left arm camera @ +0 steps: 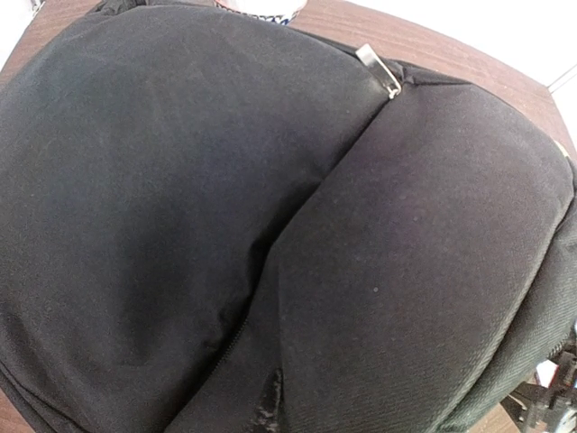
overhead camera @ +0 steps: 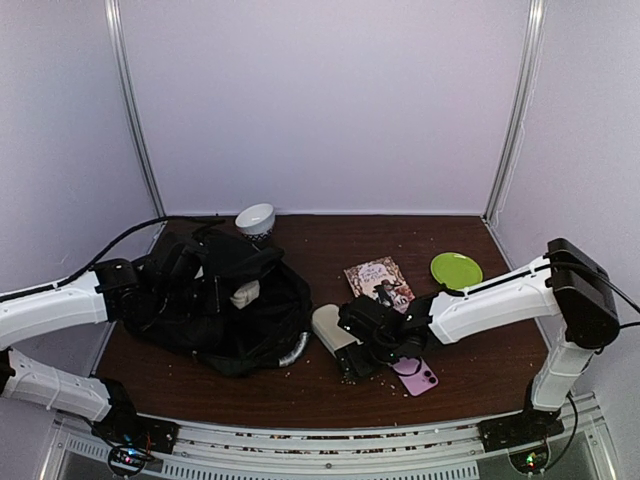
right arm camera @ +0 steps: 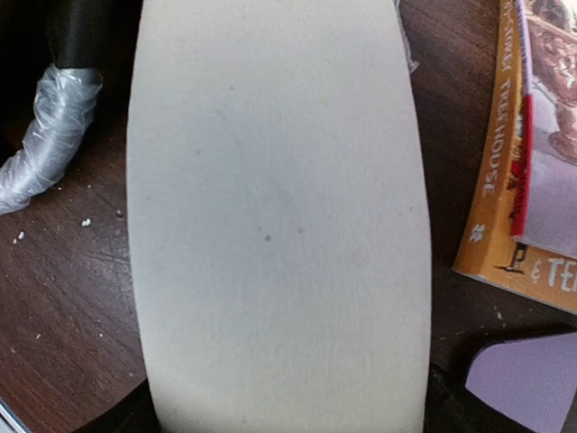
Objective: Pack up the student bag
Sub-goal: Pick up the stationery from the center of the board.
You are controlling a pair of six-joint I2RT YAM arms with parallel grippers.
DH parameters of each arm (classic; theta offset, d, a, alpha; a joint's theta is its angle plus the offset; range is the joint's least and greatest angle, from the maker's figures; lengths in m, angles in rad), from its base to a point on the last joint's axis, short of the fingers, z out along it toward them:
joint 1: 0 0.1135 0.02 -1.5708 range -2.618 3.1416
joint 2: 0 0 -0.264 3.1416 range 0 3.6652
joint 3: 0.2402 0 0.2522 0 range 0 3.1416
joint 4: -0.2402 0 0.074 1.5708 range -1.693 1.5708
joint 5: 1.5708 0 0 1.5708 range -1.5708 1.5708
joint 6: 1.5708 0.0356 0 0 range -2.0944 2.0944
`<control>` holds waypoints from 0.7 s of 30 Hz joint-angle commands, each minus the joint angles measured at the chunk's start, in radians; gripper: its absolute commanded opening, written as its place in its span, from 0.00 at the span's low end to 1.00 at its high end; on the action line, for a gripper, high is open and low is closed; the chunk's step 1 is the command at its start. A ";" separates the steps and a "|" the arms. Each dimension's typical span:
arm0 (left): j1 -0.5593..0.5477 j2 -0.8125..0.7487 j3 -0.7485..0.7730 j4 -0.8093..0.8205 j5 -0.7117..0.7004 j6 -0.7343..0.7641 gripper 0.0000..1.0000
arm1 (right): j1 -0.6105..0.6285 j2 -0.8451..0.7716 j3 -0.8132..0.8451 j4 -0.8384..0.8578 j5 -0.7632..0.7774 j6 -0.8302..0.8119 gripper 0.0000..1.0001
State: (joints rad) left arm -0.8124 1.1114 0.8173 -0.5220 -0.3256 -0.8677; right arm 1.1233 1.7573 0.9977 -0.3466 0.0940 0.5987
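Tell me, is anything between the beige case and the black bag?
Nothing visible. Only bare table with small crumbs lies between the beige case and the student bag, whose grey handle is nearest.

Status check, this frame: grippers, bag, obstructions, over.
Left gripper on bag, fingers hidden. Right gripper over beige case, grip unclear. Book, phone loose beside it.
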 commanded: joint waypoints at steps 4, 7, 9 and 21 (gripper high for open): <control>0.006 -0.043 0.022 0.011 -0.018 -0.013 0.00 | 0.006 -0.027 0.016 -0.011 0.046 0.001 0.66; 0.006 -0.061 0.092 -0.070 -0.059 -0.008 0.00 | 0.009 -0.127 -0.005 -0.033 0.047 -0.042 0.59; 0.006 -0.064 0.140 -0.133 -0.094 0.002 0.00 | 0.012 -0.212 -0.018 -0.051 0.040 -0.072 0.56; 0.007 -0.086 0.197 -0.205 -0.111 0.013 0.00 | 0.066 -0.315 0.178 -0.164 -0.175 -0.174 0.54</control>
State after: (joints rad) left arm -0.8112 1.0477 0.9611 -0.7685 -0.4030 -0.8509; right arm 1.1603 1.4326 1.0836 -0.5278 0.0158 0.4656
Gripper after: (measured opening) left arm 0.061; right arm 0.600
